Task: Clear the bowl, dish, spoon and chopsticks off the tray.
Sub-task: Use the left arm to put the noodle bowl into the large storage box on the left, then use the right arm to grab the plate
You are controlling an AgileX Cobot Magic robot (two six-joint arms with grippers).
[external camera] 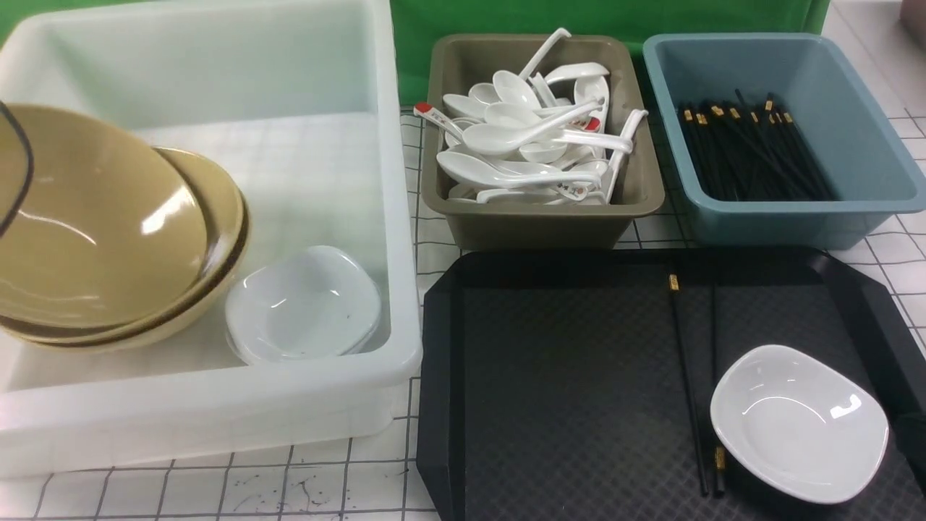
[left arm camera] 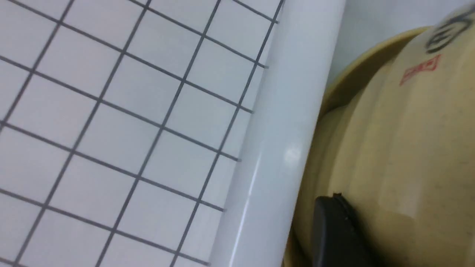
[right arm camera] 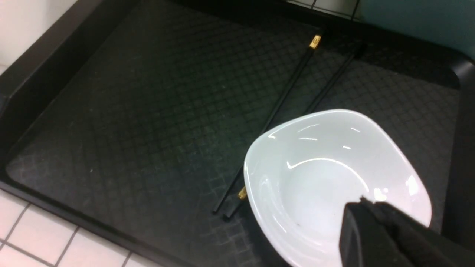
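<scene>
The tan bowl leans tilted on other tan bowls inside the white tub. In the left wrist view, one black finger of my left gripper lies along that bowl's outer wall. The other finger is hidden, so its state is unclear. On the black tray lie the chopsticks and, touching them, the white dish. My right gripper is closed on the dish's rim, holding it. I cannot tell the task's spoon from the others in the olive bin.
An olive bin holds several white spoons behind the tray. A blue bin beside it holds several black chopsticks. Stacked white dishes sit in the tub next to the bowls. The tub's rim runs close beside my left finger.
</scene>
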